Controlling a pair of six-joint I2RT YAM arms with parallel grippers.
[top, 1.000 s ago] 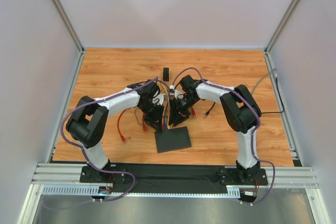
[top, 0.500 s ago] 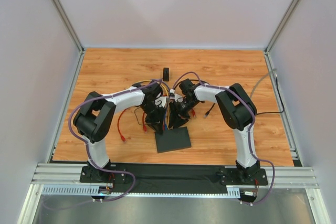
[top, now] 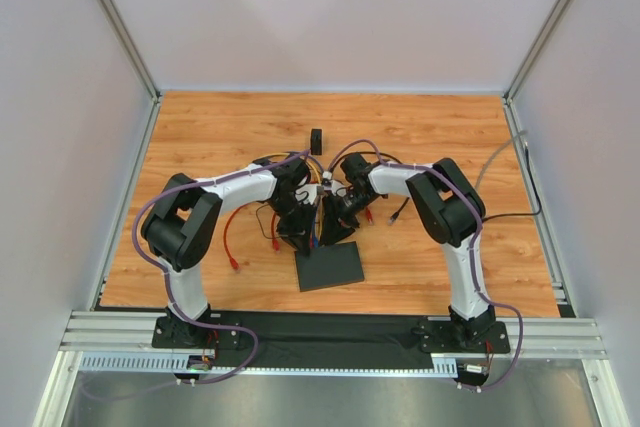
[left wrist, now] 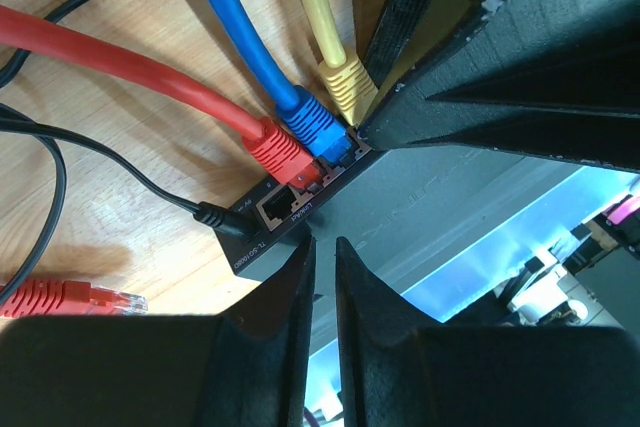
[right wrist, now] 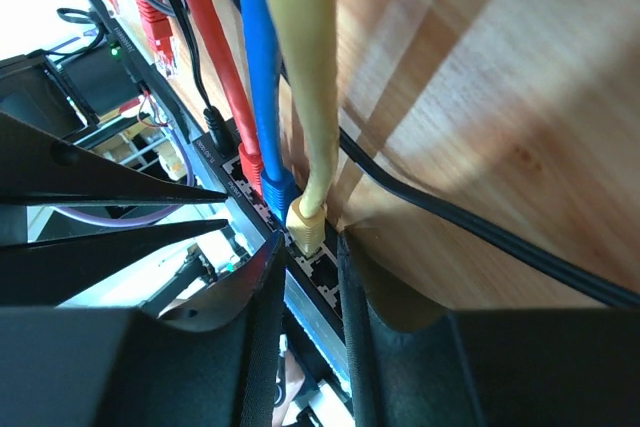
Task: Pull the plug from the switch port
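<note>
The switch (top: 330, 267) is a flat black box lying between the two arms. Red (left wrist: 283, 157), blue (left wrist: 318, 133) and yellow (left wrist: 345, 87) plugs sit side by side in its ports. My left gripper (left wrist: 322, 245) rests at the switch's port edge (left wrist: 290, 222) beside the red plug. Only a thin slit separates its fingers, and nothing is in it. My right gripper (right wrist: 308, 244) is open, its fingers (right wrist: 268, 277) on either side of the yellow plug (right wrist: 305, 223). I see no firm contact with that plug.
A small black cube (top: 316, 140) stands behind the grippers. Loose red cables lie at the left (top: 230, 243) and a loose red plug (left wrist: 70, 297) lies near the switch. A black power lead (left wrist: 215, 215) enters the switch. Another black cable (top: 515, 214) runs off right.
The right gripper's jaws have narrowed around the yellow plug, and it has edged closer to the switch. The left arm's elbow shifted early on; its gripper stays on the switch.
</note>
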